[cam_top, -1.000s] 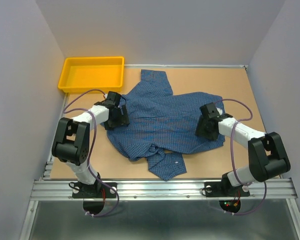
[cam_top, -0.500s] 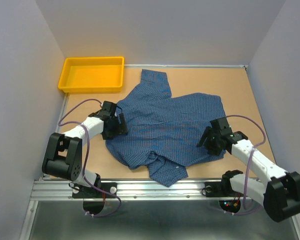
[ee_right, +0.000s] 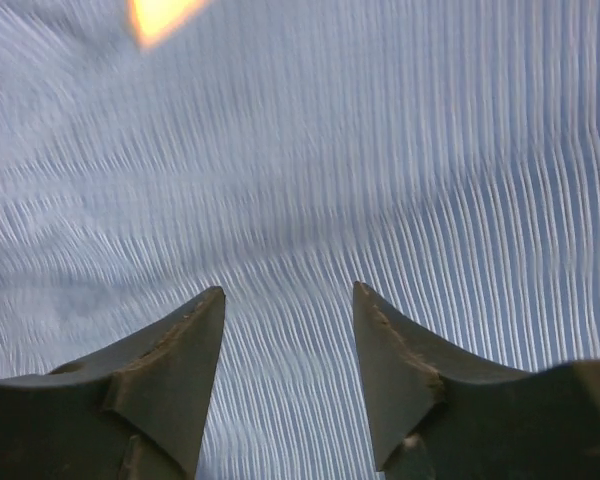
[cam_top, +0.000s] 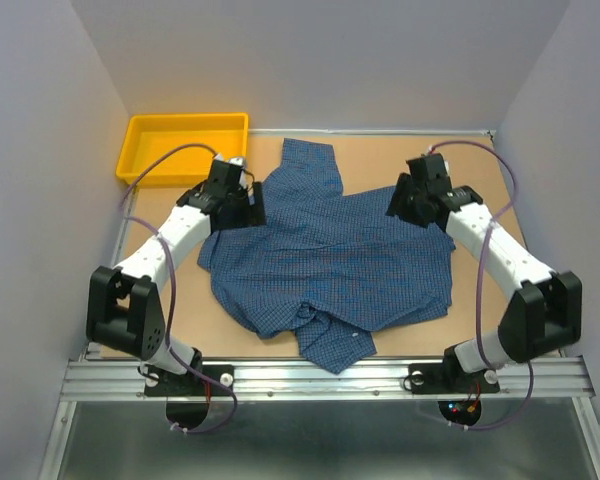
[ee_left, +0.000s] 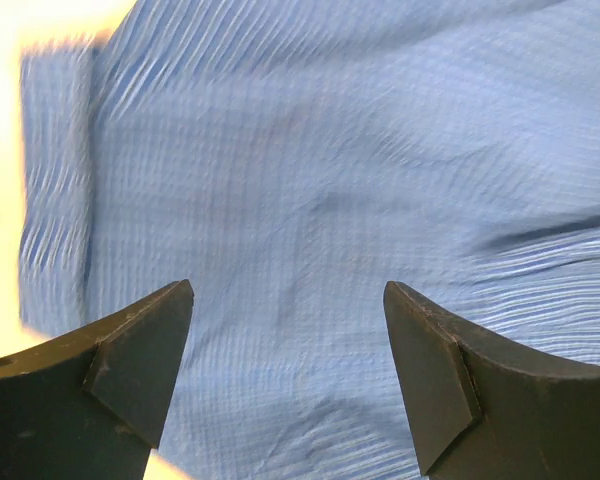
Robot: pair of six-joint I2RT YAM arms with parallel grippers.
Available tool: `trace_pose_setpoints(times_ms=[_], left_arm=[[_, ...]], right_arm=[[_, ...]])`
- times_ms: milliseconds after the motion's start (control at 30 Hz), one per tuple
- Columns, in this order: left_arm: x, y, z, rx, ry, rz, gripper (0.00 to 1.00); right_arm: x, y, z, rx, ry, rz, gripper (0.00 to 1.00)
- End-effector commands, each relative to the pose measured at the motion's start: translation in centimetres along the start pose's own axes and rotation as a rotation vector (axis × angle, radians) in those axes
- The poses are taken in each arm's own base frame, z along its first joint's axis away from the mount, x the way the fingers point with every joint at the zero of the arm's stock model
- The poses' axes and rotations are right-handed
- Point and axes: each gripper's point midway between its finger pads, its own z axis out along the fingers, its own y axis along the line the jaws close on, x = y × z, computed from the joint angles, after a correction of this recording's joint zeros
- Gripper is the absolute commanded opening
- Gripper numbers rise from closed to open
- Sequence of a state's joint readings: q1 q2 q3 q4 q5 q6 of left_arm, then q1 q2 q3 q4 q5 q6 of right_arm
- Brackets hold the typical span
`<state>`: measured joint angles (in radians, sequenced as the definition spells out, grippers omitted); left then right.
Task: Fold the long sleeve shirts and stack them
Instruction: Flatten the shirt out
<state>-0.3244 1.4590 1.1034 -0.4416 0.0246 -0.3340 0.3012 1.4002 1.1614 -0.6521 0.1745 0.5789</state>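
- Across the middle of the tan worktop [cam_top: 500,200], carrying the blue checked shirt [cam_top: 330,250], spread out but rumpled, with one sleeve reaching toward the far edge and a bunched fold lying toward the near edge.
- Also bearing a yellow tray [cam_top: 185,150] at the far-left corner, near the shirt's far-left side.
- Being closed in by plain pale grey-lilac walls [cam_top: 310,60] at the left, right and back.
- Ending at the near edge in a metal rail [cam_top: 320,375], with both arm bases sitting on it.
- Stretching the left arm [cam_top: 170,240] out to the shirt's far-left edge, beside the tray, with the left jaws standing wide apart, released, pinching nothing; showing only checked fabric between them in the left wrist view.
- Reaching the right arm [cam_top: 490,240] over the shirt's far-right corner, with the right jaws parted by a clear gap and gripping nothing; streaking the fabric into blur in the right wrist view.
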Motion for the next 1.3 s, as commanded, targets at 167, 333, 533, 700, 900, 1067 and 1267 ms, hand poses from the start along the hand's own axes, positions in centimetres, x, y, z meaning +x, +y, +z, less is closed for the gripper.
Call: trace_pose_setpoints(times_ms=[167,333,533,700,900,1067,1267], left_arm=[[-1.6,-14.4,3.1,0.247,-0.056,0.379,0.89],[5.0,-17.8,5.5,0.348,0.099,0.49,0.88],[14.1,-18.6,5.1,0.417,0.288,0.585,0.88],[19.7,-17.8,3.4,0.466,0.427,0.612,0.88],[25.1,-17.3,-0.3,0.533,0.547,0.692,0.87],[25.0,-17.8,-2.5,0.565,0.526,0.708,0.87],[11.1,-19.8,-2.4,0.461,0.218,0.498,0.87]], right_arm=[[-8.1,1.2,8.8,0.029,-0.118,-0.075,0.57],[-5.6,-1.2,13.2,0.074,-0.036,-0.049,0.57],[-2.2,-3.0,13.9,0.102,0.015,-0.032,0.57],[1.5,-5.4,13.8,0.161,0.069,-0.013,0.57],[4.5,-7.2,12.3,0.192,0.107,0.022,0.57],[4.2,-7.4,9.5,0.167,0.066,0.023,0.58],[-1.5,-6.4,5.9,0.151,-0.11,-0.002,0.58]])
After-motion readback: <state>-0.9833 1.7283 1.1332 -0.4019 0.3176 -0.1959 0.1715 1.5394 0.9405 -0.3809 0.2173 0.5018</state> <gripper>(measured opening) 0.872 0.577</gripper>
